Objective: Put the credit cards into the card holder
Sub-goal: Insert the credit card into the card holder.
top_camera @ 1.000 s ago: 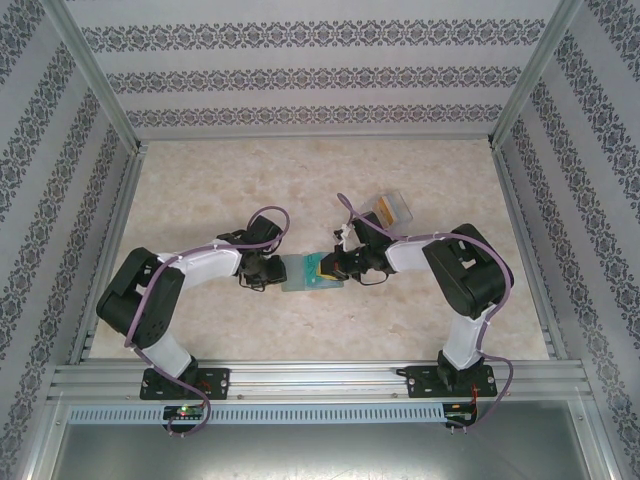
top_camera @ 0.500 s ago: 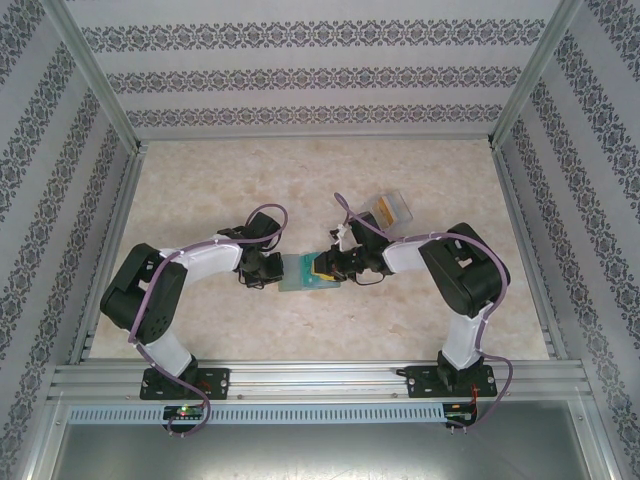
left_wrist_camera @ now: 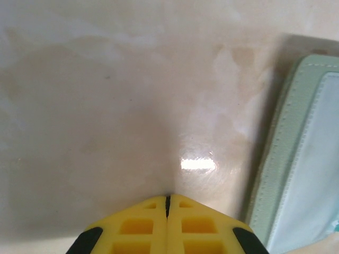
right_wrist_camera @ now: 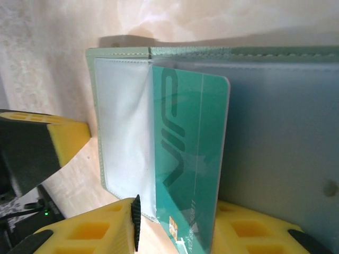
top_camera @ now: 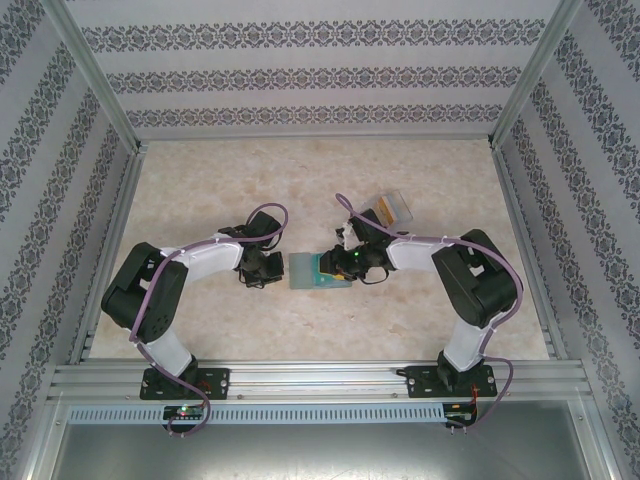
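The card holder lies open and flat on the table between my two grippers; it is grey-green outside and pale blue-grey inside. A teal credit card sits partly under the holder's clear pocket, with its chip end sticking out toward my right gripper. That gripper is open; its yellow fingers stand on either side of the card's near end. My left gripper is shut on nothing, tips down at the table just left of the holder's stitched edge. From above, it sits at the holder's left side.
A clear plastic case with something orange-yellow inside lies on the table behind the right gripper. Patterned walls and metal frame rails enclose the table on three sides.
My right gripper has opened around the teal card's end, and its elbow has swung right. My left gripper has closed fully. The holder has shifted slightly right.
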Controlling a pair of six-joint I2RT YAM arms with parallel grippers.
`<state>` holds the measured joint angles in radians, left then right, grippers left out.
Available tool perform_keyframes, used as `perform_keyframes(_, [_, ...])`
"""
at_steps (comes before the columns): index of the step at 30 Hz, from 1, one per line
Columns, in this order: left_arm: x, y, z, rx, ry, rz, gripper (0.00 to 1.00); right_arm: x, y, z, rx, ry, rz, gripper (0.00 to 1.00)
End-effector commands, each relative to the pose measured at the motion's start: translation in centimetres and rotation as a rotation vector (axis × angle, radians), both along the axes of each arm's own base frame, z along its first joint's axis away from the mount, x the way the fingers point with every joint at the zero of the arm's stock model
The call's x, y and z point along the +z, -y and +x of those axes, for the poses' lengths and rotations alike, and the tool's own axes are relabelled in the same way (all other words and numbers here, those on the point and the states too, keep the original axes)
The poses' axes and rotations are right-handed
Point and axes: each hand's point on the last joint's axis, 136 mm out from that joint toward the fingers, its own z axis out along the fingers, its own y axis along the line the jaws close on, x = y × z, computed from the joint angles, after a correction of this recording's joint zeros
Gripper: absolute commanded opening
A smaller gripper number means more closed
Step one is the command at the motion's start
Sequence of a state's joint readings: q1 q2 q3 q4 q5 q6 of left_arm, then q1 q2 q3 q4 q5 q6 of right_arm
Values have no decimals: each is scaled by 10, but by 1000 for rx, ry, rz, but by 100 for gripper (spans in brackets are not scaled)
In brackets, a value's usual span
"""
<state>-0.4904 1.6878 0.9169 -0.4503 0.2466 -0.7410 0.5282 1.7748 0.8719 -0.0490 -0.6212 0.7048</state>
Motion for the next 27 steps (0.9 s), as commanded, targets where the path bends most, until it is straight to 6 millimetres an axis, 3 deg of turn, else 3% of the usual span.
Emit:
perform_keyframes(1, [-36,-5,-7,-14,-42,57,3,-2,11,-1,1,24,-105,38])
perform_keyframes(7, [-37,3,-4,-15,-40,15,4,-1,16,0,20,57,-200,39])
perform_keyframes(17, [-26,22,7,-17,3,-85,10,14,33,6,24,165,-375,49])
perform_keyframes(27, [-34,32,12,-24,-10,-125,10,5,24,6,51,152,-372,44])
